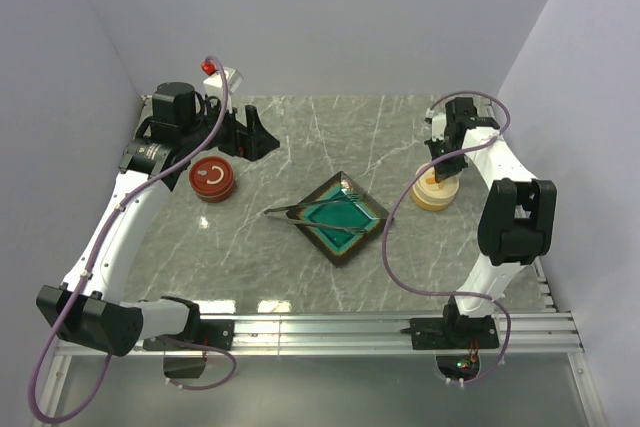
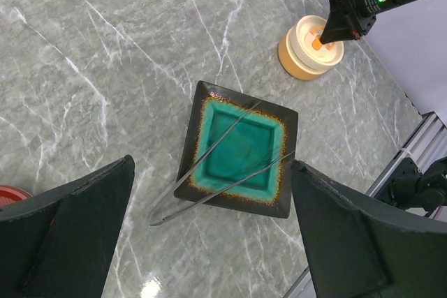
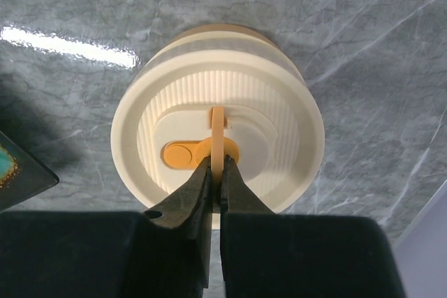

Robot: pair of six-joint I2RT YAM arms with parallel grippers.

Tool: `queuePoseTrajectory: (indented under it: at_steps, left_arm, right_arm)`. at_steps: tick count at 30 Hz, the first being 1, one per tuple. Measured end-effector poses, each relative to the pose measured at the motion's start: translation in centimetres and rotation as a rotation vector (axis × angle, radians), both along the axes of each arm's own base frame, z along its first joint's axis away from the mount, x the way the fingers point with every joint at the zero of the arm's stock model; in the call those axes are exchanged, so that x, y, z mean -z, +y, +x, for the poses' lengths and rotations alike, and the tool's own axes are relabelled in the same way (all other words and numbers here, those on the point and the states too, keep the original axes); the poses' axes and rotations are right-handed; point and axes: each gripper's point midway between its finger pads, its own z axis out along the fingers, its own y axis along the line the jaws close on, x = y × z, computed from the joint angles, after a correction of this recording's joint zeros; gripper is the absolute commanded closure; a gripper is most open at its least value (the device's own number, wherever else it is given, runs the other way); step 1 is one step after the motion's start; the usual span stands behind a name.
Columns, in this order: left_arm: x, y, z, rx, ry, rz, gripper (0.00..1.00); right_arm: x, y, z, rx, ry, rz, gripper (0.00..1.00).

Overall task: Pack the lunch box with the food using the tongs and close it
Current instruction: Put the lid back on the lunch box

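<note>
late stage. right gripper (image 3: pixel 216 165) pinched on thin orange tab (image 3: pixel 218 125) atop cream ribbed round lunch box (image 3: pixel 279 137), right of teal square glazed dish (image 1: pixel 340 261). long grey metal tongs (image 1: pixel 318 215) lie across dish, untouched. left gripper (image 1: pixel 252 137) spread, empty, far-left of dish. food not visible; packed, lid on box.

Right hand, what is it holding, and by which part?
The right hand is shut on the cream lid, pinching the thin upright tab at its centre.
</note>
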Motion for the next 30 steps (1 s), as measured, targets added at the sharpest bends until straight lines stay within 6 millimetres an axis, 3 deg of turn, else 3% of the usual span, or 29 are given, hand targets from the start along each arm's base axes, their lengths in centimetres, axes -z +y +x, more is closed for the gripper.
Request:
queuePoseTrajectory:
  at_steps: [19,30]
  left_arm:
    - [0.0,0.0,0.0,0.0,0.0,0.0,0.01]
    - [0.0,0.0,0.0,0.0,0.0,0.0,0.01]
  right_arm:
    - [1.0,0.0,0.1,0.001,0.023,0.015,1.0]
    - [0.9,0.1,0.0,0.013,0.026,0.12,1.0]
